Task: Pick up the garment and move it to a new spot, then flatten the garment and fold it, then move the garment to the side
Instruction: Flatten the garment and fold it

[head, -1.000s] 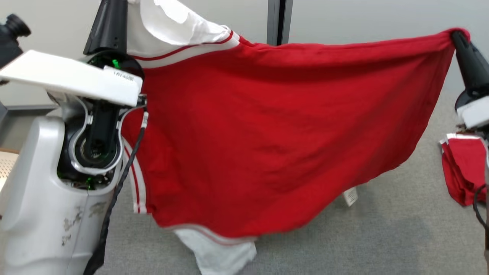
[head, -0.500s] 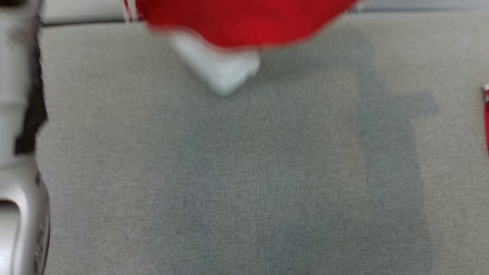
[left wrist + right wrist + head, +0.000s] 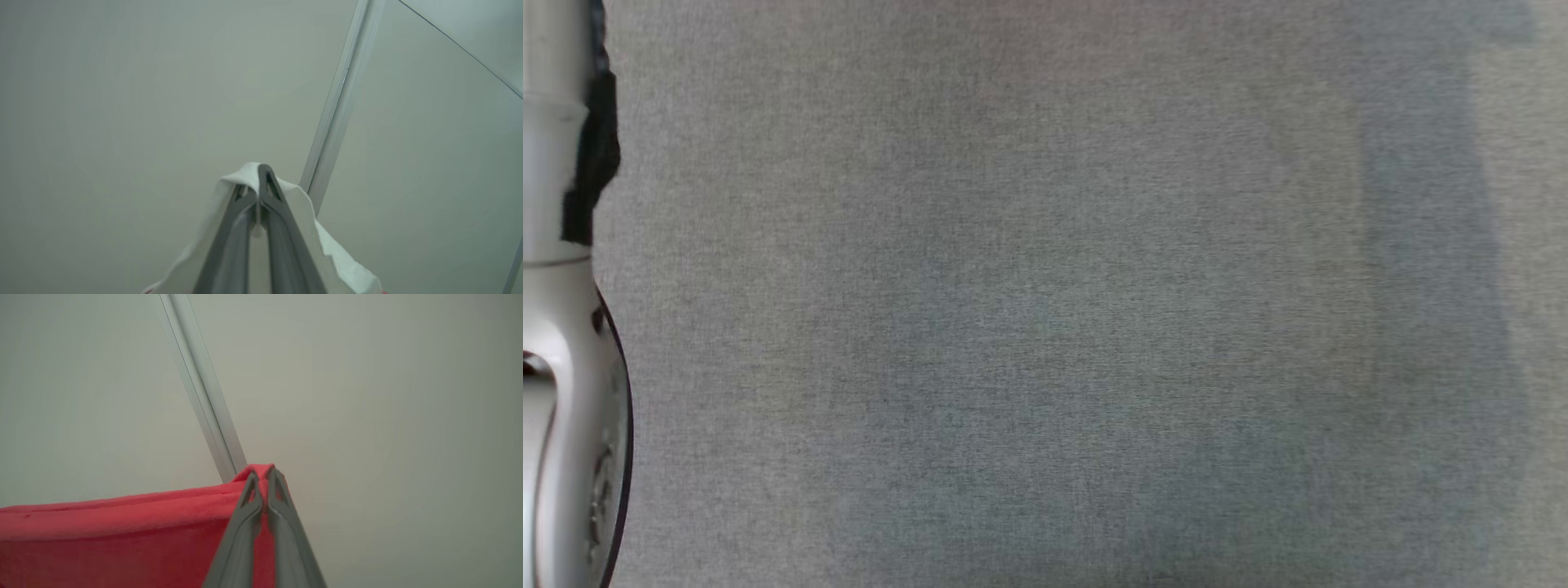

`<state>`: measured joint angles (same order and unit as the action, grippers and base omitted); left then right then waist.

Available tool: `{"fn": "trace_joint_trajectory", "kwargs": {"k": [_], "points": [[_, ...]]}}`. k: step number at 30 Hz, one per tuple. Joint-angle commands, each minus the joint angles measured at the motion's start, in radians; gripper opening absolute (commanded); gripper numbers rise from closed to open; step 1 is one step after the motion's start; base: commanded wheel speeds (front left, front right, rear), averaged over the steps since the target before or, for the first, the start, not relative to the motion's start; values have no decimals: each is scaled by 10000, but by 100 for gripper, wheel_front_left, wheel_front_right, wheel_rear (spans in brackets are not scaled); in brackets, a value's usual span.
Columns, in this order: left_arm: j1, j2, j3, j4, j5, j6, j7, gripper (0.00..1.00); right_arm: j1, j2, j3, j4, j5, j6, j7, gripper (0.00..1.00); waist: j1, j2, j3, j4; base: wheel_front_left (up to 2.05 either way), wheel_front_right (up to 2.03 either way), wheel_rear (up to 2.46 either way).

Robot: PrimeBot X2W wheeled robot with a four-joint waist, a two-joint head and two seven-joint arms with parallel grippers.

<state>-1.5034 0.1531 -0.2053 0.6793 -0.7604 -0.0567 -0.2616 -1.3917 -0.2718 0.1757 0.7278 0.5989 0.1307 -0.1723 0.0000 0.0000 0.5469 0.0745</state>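
– Pinching what, the left gripper [image 3: 257, 183]?
– A white fold of the garment [image 3: 306, 212]. Its two long fingers are pressed together with the cloth caught between them near the tips. The fabric drapes down either side of the fingers toward the bottom of the left wrist view.
– And the right gripper [image 3: 264, 474]?
– Clamped tight as well, on a corner of the garment's red body [image 3: 122, 535]. A small peak of red pokes up past the fingertips. From there the top edge runs taut to the left of the right wrist view, with the cloth hanging below it.
– So where is the garment?
– Held up at two points, one in each gripper, before a pale wall [image 3: 367, 396] crossed by a metal partition strip [image 3: 204, 396]. Whether its lower edge reaches the table cannot be told.
– And underneath?
– The head view looks down on a grey fabric-covered table top. A soft shadow [image 3: 1429, 286] falls across its right side. A pale arm casing [image 3: 556, 343] with a dark cable [image 3: 595, 155] stands along the left edge.
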Motion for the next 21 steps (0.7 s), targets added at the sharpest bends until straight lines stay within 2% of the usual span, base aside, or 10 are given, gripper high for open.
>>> {"fn": "trace_joint_trajectory", "kwargs": {"k": [1, 9, 13, 19, 21], "points": [[438, -11, 92, -78, 452, -143, -31, 0, 349, -203, 247, 164, 163, 1, -324, 0, 0, 0, 234, 230, 0, 0, 0], [2935, -261, 193, -509, 2357, -657, -38, 0, 2328, -647, 1161, 616, 1305, 1, -918, 0, 0, 0, -297, 503, 0, 0, 0], [4371, -62, 5, -526, 2895, -731, -39, 0, 3446, -751, 1235, 597, 1856, 1, -940, 0, 0, 0, -930, 525, 0, 0, 0], [6267, 190, -691, 106, 2908, -744, -26, 0, 4954, -688, 1816, 957, 2246, 1, -911, 0, 0, 0, -1934, 520, 0, 0, 0], [6709, 327, -1272, 512, 2734, -747, -30, 0, 5327, -758, 2213, 1184, 2535, 1, -679, 0, 0, 0, -2331, 526, 0, 0, 0]]}}
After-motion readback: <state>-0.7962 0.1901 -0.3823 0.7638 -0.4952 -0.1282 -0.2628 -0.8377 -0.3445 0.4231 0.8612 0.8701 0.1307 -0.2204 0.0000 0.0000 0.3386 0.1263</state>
